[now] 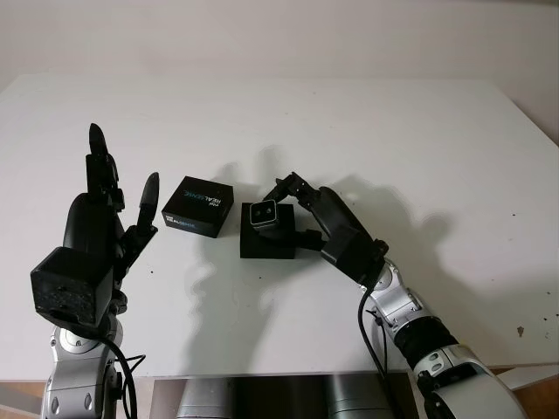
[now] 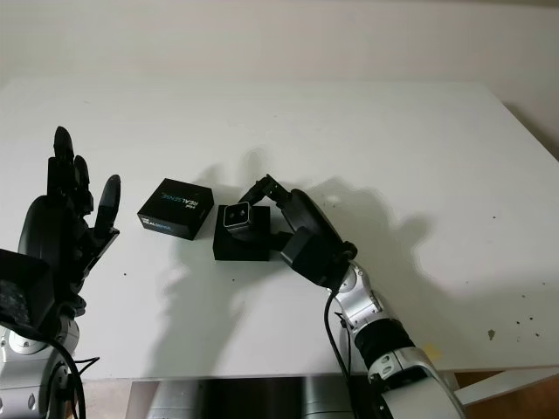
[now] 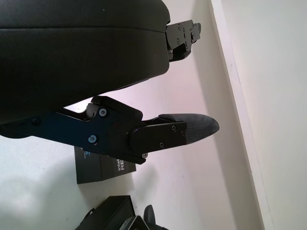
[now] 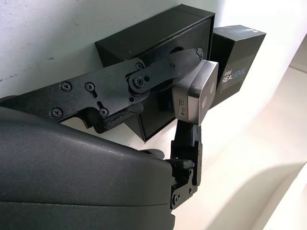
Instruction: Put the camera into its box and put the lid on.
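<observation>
My right hand (image 1: pixel 281 206) is shut on the small silver camera (image 1: pixel 263 213), holding it just over the open black box (image 1: pixel 266 244) at the table's middle. In the right wrist view the camera (image 4: pixel 197 92) sits pinched between black fingers (image 4: pixel 158 72) above the box (image 4: pixel 153 33). The black lid (image 1: pixel 199 205), printed with white lettering, lies flat to the left of the box, also seen as the lid (image 4: pixel 236 60) past it. My left hand (image 1: pixel 105 218) is open and raised about level at the left, apart from the lid.
The white table (image 1: pixel 393 140) stretches wide around the box and lid. Its back edge meets a pale wall (image 1: pixel 279 35). A few dark specks mark the table's near right corner (image 2: pixel 524 323).
</observation>
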### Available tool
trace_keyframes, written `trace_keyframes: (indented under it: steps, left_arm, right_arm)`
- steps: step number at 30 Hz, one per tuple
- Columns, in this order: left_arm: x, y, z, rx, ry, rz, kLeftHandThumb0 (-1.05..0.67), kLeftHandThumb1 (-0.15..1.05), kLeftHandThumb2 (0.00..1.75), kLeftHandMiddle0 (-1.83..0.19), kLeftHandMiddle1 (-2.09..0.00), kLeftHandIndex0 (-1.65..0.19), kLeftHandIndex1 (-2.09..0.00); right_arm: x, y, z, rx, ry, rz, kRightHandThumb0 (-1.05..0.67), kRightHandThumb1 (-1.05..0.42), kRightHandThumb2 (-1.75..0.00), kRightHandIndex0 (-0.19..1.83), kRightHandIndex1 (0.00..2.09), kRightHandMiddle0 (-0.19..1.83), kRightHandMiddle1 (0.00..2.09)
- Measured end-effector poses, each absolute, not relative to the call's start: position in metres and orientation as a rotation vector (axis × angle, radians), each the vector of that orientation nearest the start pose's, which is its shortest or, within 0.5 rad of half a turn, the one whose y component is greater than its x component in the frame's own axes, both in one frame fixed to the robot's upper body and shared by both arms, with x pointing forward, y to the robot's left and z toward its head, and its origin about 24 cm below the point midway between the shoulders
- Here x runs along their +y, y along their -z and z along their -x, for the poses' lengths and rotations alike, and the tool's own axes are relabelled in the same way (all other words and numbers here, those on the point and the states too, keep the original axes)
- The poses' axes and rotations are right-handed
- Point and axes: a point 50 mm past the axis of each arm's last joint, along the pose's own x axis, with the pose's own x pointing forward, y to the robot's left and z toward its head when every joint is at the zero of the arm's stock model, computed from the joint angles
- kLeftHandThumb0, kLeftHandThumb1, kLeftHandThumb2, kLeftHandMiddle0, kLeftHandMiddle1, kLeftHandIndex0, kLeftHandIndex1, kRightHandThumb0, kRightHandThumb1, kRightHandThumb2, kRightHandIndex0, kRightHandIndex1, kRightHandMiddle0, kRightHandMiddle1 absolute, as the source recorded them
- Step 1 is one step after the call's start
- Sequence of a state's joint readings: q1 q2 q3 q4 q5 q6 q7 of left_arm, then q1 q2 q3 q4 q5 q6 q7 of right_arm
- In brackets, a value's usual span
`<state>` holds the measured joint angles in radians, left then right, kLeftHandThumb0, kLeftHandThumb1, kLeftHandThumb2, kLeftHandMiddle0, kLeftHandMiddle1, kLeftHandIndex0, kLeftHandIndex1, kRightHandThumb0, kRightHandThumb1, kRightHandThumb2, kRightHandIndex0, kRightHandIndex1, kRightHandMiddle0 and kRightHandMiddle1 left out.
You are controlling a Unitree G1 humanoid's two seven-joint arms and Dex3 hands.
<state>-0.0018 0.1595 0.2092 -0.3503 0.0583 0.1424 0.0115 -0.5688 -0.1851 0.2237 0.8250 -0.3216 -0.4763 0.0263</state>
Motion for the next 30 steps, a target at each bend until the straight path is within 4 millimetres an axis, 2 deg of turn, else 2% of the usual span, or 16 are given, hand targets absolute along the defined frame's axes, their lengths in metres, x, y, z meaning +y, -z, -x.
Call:
trace_keyframes:
  steps: [8, 30]
  left_arm:
    - [0.2197, -0.1206, -0.2410, -0.222, -0.216, -0.234, -0.58, 1.05, 0.50, 0.18, -0.05, 0.19, 0.00]
    - [0.2202, -0.1206, -0.2409, -0.221, -0.218, -0.237, -0.59, 1.05, 0.49, 0.17, -0.05, 0.19, -0.01]
  right_arm:
    - [-0.1179, -0.0513, -0.3381, -0.200, -0.451, 0.585, -0.41, -0.96, -0.05, 0.30, 0.05, 0.32, 1.58]
    - [-0.1180, -0.0495, -0.3368, -0.203, -0.446, 0.584, -0.42, -0.97, -0.05, 0.29, 0.05, 0.30, 1.62]
